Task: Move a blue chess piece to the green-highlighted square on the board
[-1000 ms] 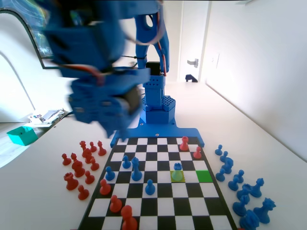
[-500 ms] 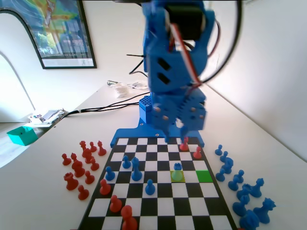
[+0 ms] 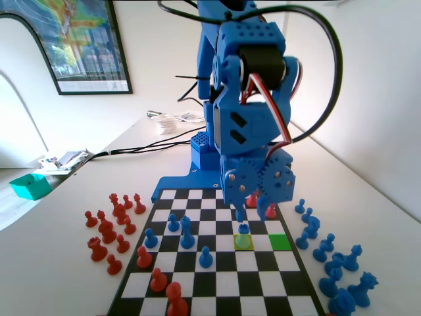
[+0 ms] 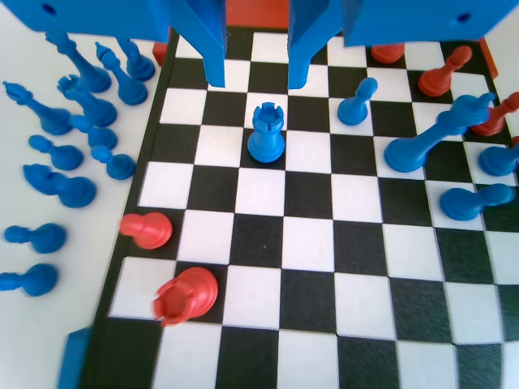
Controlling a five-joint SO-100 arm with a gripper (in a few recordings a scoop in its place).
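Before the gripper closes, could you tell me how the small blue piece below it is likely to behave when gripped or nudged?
The blue chess piece looks like rigid moulded plastic, so it should not flex between the fingers of the gripper. It is small, so probably light and easily shoved off its square on the board. Its flared base should keep it upright, though the narrower waist may let it tip if one finger touches first.

green-highlighted square [image 3: 279, 242] bare; red pieces [image 3: 262, 204] crowd behind.

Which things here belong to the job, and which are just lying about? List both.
Job: the tool, open just above the blue piece; the green square; the board.

Lying about: red pieces beside the board; spare blue pieces on its other side; teal box; framed picture on the wall.
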